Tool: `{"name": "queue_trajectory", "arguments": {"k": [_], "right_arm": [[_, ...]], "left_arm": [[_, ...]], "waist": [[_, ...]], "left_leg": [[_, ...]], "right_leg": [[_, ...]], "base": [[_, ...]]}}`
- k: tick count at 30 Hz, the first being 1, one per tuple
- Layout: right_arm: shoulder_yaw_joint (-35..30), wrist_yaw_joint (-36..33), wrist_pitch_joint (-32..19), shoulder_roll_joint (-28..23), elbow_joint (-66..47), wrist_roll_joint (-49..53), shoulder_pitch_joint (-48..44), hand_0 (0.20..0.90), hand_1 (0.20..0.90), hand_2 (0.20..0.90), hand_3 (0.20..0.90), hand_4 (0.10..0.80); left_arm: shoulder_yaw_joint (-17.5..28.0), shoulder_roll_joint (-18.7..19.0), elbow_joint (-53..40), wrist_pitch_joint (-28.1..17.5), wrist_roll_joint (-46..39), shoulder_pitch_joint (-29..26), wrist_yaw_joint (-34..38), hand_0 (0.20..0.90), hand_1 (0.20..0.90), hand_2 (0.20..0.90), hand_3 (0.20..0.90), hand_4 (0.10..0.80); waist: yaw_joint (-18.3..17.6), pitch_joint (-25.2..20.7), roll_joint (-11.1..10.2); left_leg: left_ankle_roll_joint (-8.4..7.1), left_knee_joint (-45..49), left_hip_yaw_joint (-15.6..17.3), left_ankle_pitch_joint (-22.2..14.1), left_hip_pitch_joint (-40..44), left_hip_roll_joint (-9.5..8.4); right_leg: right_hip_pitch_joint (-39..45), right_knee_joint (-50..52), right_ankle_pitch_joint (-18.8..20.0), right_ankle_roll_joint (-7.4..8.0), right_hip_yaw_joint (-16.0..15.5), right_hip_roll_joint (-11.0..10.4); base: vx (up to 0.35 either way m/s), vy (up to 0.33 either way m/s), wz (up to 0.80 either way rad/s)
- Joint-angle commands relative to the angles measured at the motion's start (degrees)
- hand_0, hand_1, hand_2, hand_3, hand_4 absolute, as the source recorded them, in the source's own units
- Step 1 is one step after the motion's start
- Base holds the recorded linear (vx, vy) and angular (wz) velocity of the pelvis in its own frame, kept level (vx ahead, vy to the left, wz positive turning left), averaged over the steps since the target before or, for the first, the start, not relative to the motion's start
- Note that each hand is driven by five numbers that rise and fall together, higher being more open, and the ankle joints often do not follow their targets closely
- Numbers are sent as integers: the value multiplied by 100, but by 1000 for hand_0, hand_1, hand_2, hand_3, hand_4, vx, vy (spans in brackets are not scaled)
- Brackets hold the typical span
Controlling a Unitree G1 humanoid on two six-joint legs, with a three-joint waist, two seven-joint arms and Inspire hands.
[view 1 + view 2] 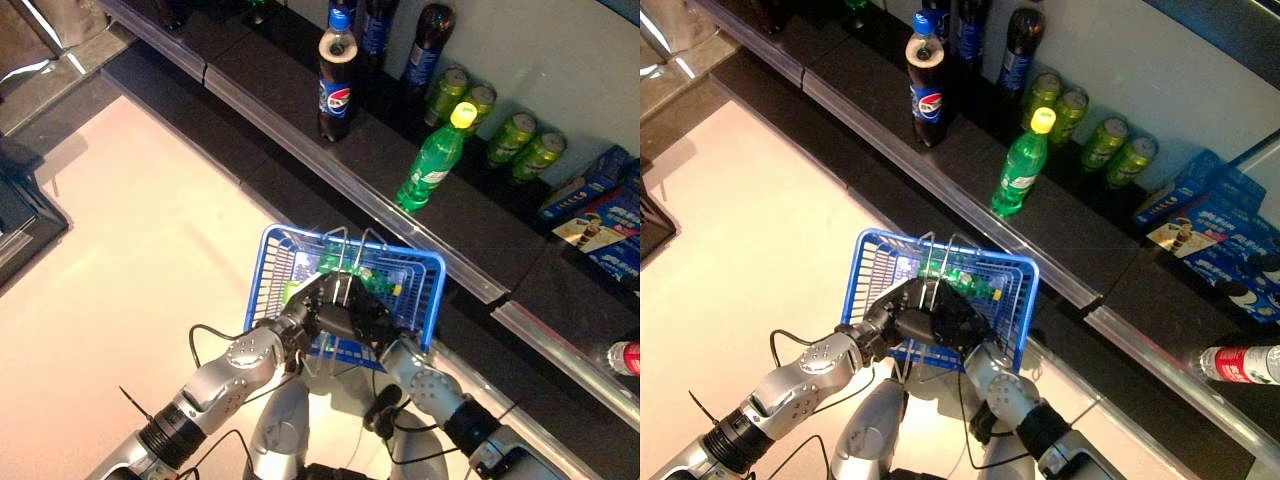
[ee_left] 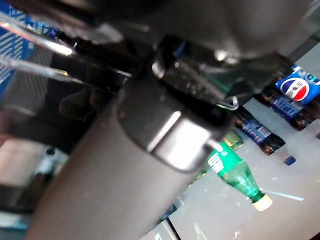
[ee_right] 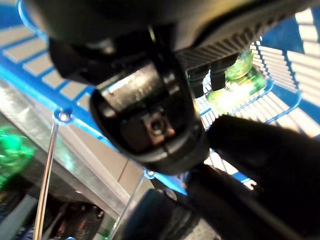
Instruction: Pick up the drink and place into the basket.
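Note:
The blue basket (image 1: 290, 236) is raised in front of me, just short of the low shelf. My left hand (image 1: 322, 300) is shut on its thin wire handles (image 1: 346, 246) above the middle of the basket. My right hand (image 1: 373, 318) hovers right beside the left hand over the basket, with its fingers fairly straight and holding nothing. A green drink (image 1: 335, 262) lies on the basket's floor, apart from both hands. It also shows past the right hand's fingers in the right wrist view (image 3: 235, 80).
A low dark shelf with a metal front rail (image 1: 400, 215) runs diagonally beyond the basket. On it stand a green bottle with a yellow cap (image 1: 432, 160), a dark cola bottle (image 1: 338, 80), green cans (image 1: 500, 125) and blue boxes (image 1: 600, 215). A red-labelled bottle (image 1: 1240, 362) lies at the right.

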Motion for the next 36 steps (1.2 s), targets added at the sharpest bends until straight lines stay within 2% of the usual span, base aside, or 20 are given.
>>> {"name": "queue_trajectory", "arguments": {"k": [1,4,8,23,24,27,28,30,32,36], "right_arm": [[234,1337,-103,447,-1656,-283,119,900,900,900,900,800],[13,1694,-158,296,-1851,-279,394,900,900,900,900,800],[-179,2057,51,95,-2039,-455,599,900,900,900,900,800],[-617,2868,102,-625,-2626,-653,1389,900,900,900,900,800],[-732,3036,135,-660,-2723,-679,1456,900,900,900,900,800],[-1174,3418,124,-820,-2925,-691,1883,900,900,900,900,800],[-1784,3792,124,-912,-3198,-726,2453,900,900,900,900,800],[-2142,3943,110,-887,-3322,-750,2762,900,900,900,900,800],[-2331,3854,95,-830,-3317,-640,2914,900,900,900,900,800],[-2487,3778,100,-749,-3161,-709,3053,900,900,900,900,800]], "left_arm": [[1259,-887,-2080,-2411,249,-1338,-258,300,300,300,200,100],[1450,-838,-2047,-2568,329,-1079,-360,300,300,300,200,100],[1623,-819,-1974,-2723,301,-859,-402,300,300,300,200,100],[2045,-790,-1848,-3118,-43,70,-564,300,300,300,200,100],[2293,-627,-1891,-3140,-402,314,-805,300,300,300,200,100],[3225,-336,-1821,-3135,-1560,1206,-2133,300,300,300,200,100],[4314,-292,-1730,-2739,-2764,2292,-3702,300,300,300,200,100],[4879,-404,-1740,-2350,-3217,2908,-4376,300,300,300,200,100],[5050,-591,-1664,-2122,-3204,3161,-4529,300,300,300,200,100],[5083,-762,-1499,-2062,-3044,3252,-4388,300,300,300,200,100]], "waist": [[-124,-527,-35],[-198,-560,-110],[-271,-614,-156],[-453,-979,-348],[-447,-1033,-333],[-330,-1056,-277],[-165,-1093,-209],[-37,-1136,-185],[24,-1236,-174],[-9,-1374,-144]], "left_leg": [[221,126,236,314,-284,-125],[220,168,313,278,-255,-52],[212,199,372,245,-223,-4],[126,150,522,145,58,171],[86,109,548,156,78,184],[40,101,533,150,105,176],[19,93,483,158,80,145],[7,81,419,149,61,109],[-15,-7,347,165,99,64],[-52,-164,332,223,187,39]], "right_leg": [[419,338,-268,-60,-144,198],[424,360,-281,-65,-106,234],[436,345,-288,-67,-59,259],[747,3,-269,-23,71,439],[783,-62,-281,-35,80,465],[852,-113,-304,-38,31,440],[896,-190,-278,-24,-64,408],[952,-283,-262,-15,-112,414],[1038,-452,-239,-7,-99,468],[1154,-674,-197,5,-21,535]], "base": [[1,-35,-6],[7,-56,-7],[12,-27,-18],[30,-62,-8],[-4,-24,-3],[-32,-28,-12],[-56,-66,-13],[-65,-89,-2],[-38,-87,19],[-23,-31,13]]}}
